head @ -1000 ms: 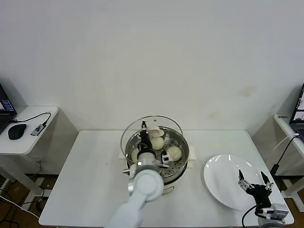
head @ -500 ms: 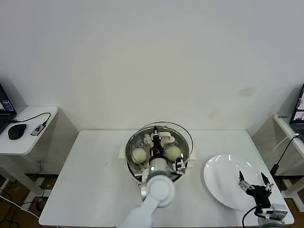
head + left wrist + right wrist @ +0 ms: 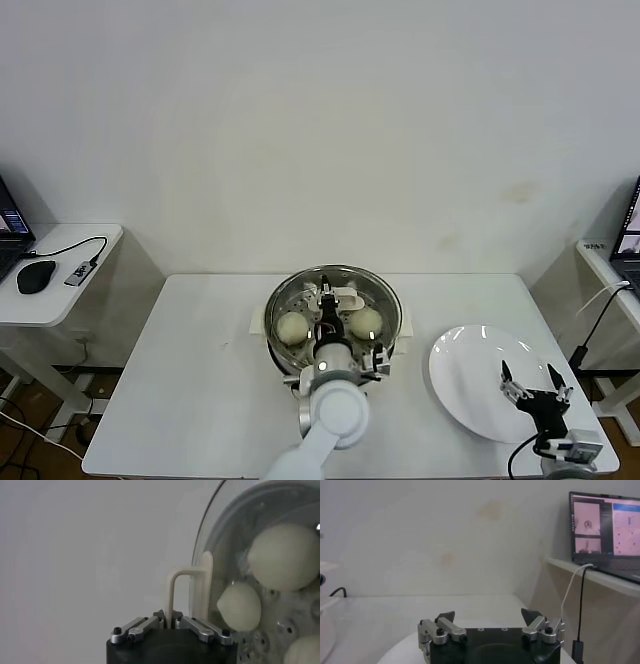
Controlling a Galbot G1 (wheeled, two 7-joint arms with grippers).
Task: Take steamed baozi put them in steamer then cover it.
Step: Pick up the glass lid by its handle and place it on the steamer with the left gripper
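1. White table (image 3: 200, 380) before a plain wall carries the steamer (image 3: 285, 352), buns (image 3: 292, 328) inside.
2. Left gripper (image 3: 330, 308) pinches the handle of the glass lid (image 3: 385, 292) lying over the steamer.
3. Right gripper (image 3: 536, 385) hangs over a white plate (image 3: 465, 385), fingers spread wide, holding nothing.

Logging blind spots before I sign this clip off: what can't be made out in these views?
- Head view: the left tool and arm cover the middle of the cover, so only two steamed baozi show clearly; the full count stays unsure.
- Head view: whether the cover rests fully on the steamer cannot be told.
- Left wrist view: the frame edge cuts off most of the cover.
- Right wrist view: the plate is mostly hidden behind the right tool.
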